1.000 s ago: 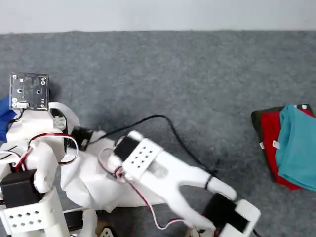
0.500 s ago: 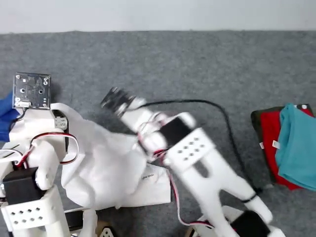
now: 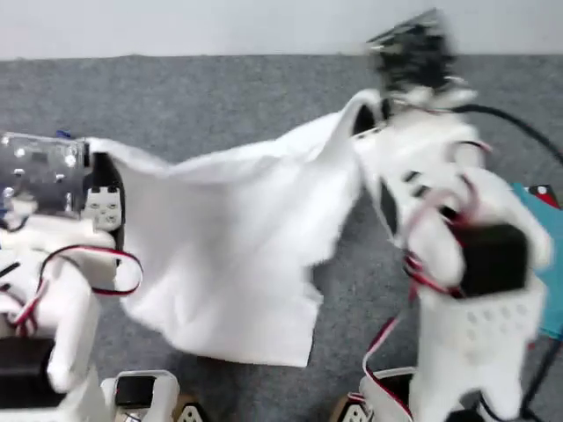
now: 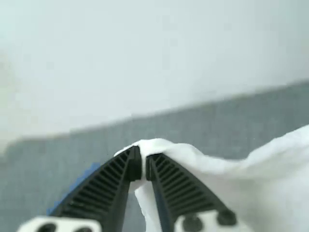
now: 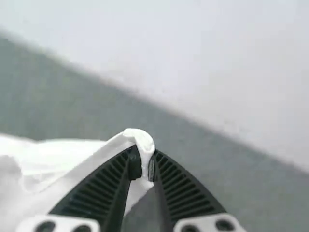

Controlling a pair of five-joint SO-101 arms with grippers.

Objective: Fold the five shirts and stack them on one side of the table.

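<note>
A white shirt hangs spread in the air between my two arms, above the grey table. My left gripper is shut on one upper corner of the white shirt, at the left in the high view. At the upper right of that view my right gripper is shut on the other corner of the white shirt. The shirt's lower edge dangles near the front of the table.
A folded teal shirt shows at the right edge behind the right arm. A bit of blue cloth lies at the table's left side. The grey table stretches to the white wall behind.
Both arms have lifted and pulled apart. The white shirt, which lay crumpled at the front left, now hangs stretched between them. The right arm swung far to the back right.
</note>
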